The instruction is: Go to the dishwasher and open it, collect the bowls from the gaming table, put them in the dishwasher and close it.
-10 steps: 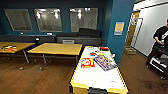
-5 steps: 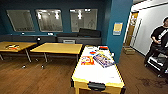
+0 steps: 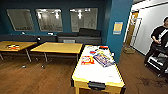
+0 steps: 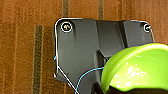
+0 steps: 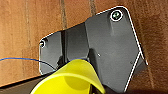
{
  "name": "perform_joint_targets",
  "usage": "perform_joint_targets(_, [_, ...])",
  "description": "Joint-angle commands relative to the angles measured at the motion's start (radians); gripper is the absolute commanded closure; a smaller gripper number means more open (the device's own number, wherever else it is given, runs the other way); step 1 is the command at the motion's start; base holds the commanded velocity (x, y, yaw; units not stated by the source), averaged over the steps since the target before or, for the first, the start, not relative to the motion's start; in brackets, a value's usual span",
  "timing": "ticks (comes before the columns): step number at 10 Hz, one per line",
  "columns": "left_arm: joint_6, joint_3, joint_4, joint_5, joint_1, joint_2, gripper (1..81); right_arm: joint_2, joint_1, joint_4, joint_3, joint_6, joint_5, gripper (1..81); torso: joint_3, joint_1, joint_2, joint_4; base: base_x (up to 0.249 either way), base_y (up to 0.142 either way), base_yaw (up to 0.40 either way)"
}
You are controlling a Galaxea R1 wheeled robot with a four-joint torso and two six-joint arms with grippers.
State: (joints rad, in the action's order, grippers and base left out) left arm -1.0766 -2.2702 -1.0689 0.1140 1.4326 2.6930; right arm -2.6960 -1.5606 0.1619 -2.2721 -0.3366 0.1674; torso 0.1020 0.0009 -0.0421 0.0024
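Your left wrist camera shows a green bowl, your right a yellow bowl, both above wooden floor; I cannot tell either gripper's state.

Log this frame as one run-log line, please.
phase: standing still, bowls aboard | left wrist: green bowl over wood floor | right wrist: yellow bowl | ahead: white-topped table, yellow tables, person at right

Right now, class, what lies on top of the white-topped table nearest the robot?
On the white-topped table lie a red-and-yellow flat item, a blue-patterned flat item and several smaller colourful things toward its far end. What lies beneath these flat items is covered.
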Motion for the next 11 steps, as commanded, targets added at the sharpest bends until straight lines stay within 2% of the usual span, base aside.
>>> perform_joint_targets(1, [0.001,0.006,-0.005,0.042,-0.045,-0.018,81.1,0.02,0.033,0.018,0.007,0.002,-0.048,81.1,0.0,0.0,0.0,0.0,0.0,0.0,0.0])
perform_joint_targets(8, [0.003,0.006,-0.013,0.041,-0.045,-0.01,81.1,0.017,0.033,0.018,0.005,0.004,-0.046,81.1,0.0,0.0,0.0,0.0,0.0,0.0,0.0])
perform_joint_targets(11, [0.003,-0.011,-0.013,0.041,-0.045,-0.001,81.1,0.017,0.032,0.018,0.005,0.004,-0.046,81.1,0.0,0.001,0.0,0.0,0.0,0.0,-0.176])
